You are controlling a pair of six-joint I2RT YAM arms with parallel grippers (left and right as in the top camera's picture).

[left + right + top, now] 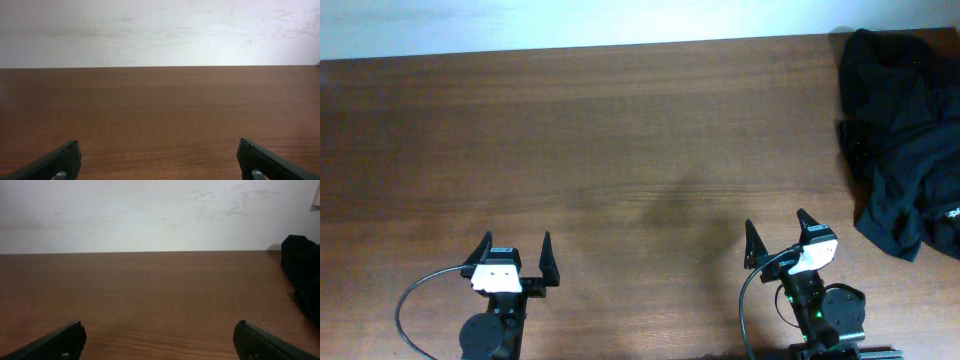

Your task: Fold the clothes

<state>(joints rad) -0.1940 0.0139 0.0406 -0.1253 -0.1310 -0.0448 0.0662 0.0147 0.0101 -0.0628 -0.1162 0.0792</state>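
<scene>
The clothes lie as a crumpled black heap at the table's far right edge, with a small white mark near the lower right of the pile. In the right wrist view the clothes show at the right border. My left gripper rests open near the front left of the table, far from the heap, with nothing between its fingers. My right gripper stands open near the front right, short of the pile and to its left, also holding nothing.
The brown wooden table stretches bare between both grippers and the white wall at the back. Black cables loop beside each arm base at the front edge.
</scene>
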